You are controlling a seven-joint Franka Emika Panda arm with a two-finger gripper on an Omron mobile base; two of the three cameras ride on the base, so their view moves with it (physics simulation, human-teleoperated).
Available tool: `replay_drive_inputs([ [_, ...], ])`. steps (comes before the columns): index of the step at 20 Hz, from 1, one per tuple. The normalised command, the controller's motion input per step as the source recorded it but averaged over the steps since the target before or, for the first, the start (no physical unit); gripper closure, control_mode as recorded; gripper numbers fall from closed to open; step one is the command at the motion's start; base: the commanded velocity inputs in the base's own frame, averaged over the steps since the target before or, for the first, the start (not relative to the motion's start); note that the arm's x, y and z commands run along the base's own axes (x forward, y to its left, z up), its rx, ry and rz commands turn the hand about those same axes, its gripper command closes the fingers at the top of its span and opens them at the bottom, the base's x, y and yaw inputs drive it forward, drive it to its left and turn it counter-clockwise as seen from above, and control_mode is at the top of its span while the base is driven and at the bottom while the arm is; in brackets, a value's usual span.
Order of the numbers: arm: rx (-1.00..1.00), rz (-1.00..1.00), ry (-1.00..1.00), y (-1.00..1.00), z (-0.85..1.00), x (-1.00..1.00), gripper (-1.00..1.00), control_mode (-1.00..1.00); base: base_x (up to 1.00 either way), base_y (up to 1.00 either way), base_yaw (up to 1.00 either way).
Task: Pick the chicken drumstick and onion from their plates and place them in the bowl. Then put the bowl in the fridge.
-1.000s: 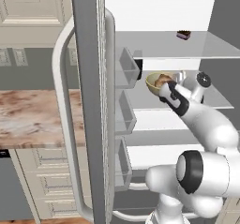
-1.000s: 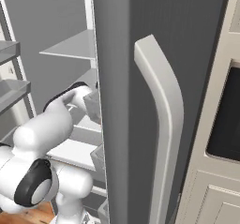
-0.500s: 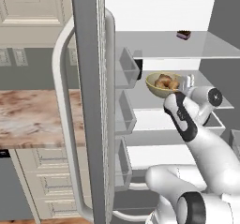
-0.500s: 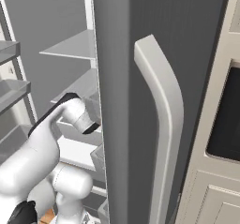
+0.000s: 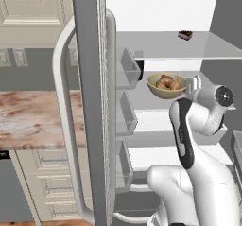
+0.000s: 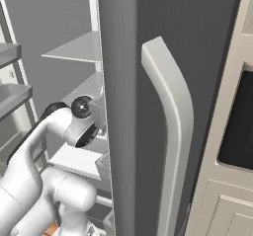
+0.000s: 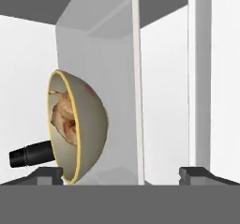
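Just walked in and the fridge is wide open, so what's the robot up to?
The bowl, holding the chicken drumstick and the onion, sits on a glass shelf inside the open fridge. The arm's end effector is open, a little way from the bowl and holding nothing. A small dark item sits on the shelf above.

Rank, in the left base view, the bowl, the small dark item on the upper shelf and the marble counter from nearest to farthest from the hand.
1. bowl, just left of the hand
2. small dark item, shelf above
3. marble counter, far left, outside the fridge
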Motion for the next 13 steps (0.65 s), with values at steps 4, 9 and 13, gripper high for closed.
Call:
replay_drive_inputs([
  [4, 0.00, -0.04, 0.24, 0.05, 0.07, -0.70, -1.00, -1.00, 0.00, 0.00, 0.00],
  [9, 0.00, -0.04, 0.25, 0.10, -0.02, -0.67, -1.00, -1.00, 0.00, 0.00, 0.00],
  [13, 0.00, -0.03, 0.17, 0.15, -0.16, -0.64, -1.00, -1.00, 0.00, 0.00, 0.00],
])
